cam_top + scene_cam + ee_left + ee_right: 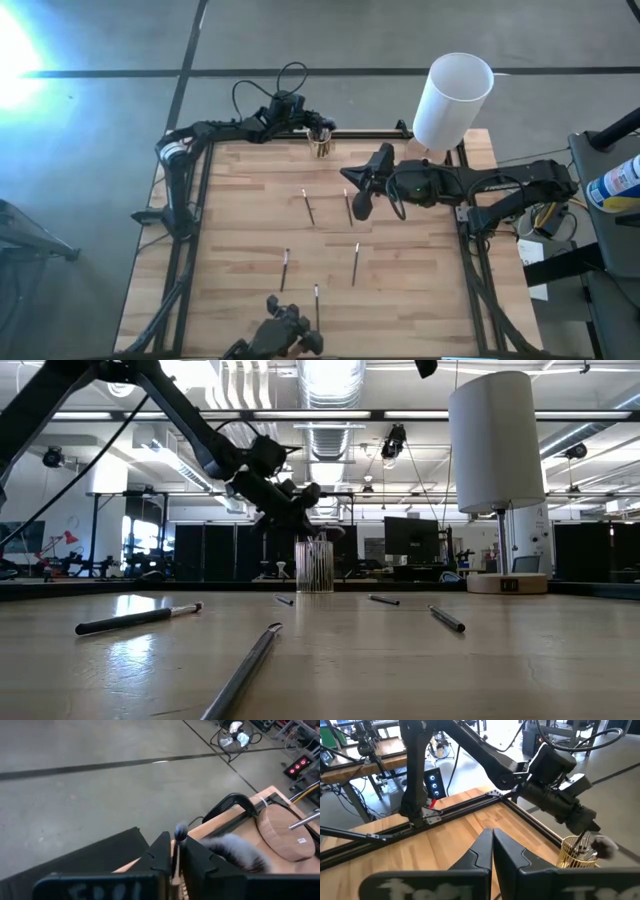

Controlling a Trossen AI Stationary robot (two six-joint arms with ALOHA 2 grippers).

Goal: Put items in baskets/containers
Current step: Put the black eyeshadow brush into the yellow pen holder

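The small yellowish glass cup (320,146) (577,852) stands at the table's far edge and holds several dark-handled makeup brushes, one with a fluffy head (235,851). My left gripper (322,128) (176,862) hangs just above the cup, shut on a thin brush (179,834). My right gripper (362,205) (492,845) hovers shut and holding nothing over the table's middle. Several more brushes lie flat on the wood, among them one at the middle (308,206) and one nearer the front (285,268). My left gripper pinches the thin brush's handle (175,855) between its two fingers, a little below the small tip. The fingers slant down over the cup from the table's left. The brush stands upright, tip up; the fingers hide its lower end.
A tall white cylinder (452,98) on a wooden base (282,832) stands at the far right corner, well to the right of the cup. A black frame rail (470,802) runs round the table. The low-view camera (285,330) sits at the near edge.
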